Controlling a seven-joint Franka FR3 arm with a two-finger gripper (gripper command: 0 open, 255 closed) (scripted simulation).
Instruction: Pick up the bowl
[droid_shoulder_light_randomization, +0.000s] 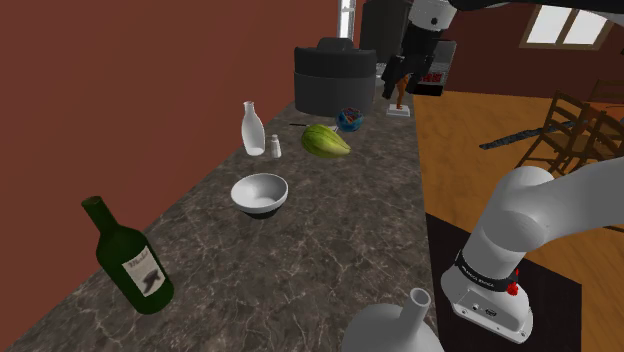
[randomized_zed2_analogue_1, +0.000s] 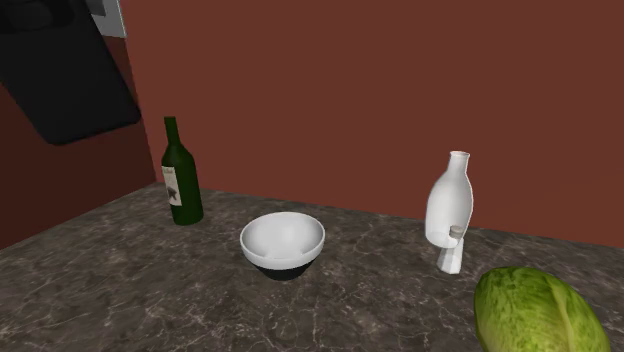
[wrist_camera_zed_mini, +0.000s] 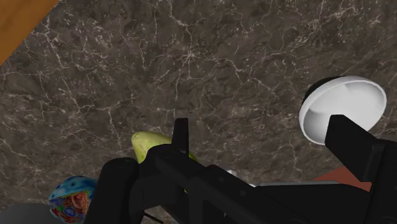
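The bowl (droid_shoulder_light_randomization: 260, 193) sits upright, mouth up, on the tabletop (droid_shoulder_light_randomization: 330, 260), left of centre in the shoulder view. Nothing touches it, so its rim is free all round, which suits a grasp over one wall from above.

Further up that frame stand a white carafe (droid_shoulder_light_randomization: 252, 128) with a small shaker (droid_shoulder_light_randomization: 273, 147) just beside it, and a green cabbage (droid_shoulder_light_randomization: 326, 140) to their right. A dark bottle (droid_shoulder_light_randomization: 130, 260) stands at the lower left, well apart. None of these crowds the bowl.

The fingers (wrist_camera_zed_mini: 348, 137) hang high near the top of the shoulder view, right of centre and far from the bowl. In the wrist view they stand wide and hold nothing, with the bowl off beside one of them rather than between them.

I judge the reach not yet made. The fingers need to come over the bowl and drop, one inside the rim and one outside.
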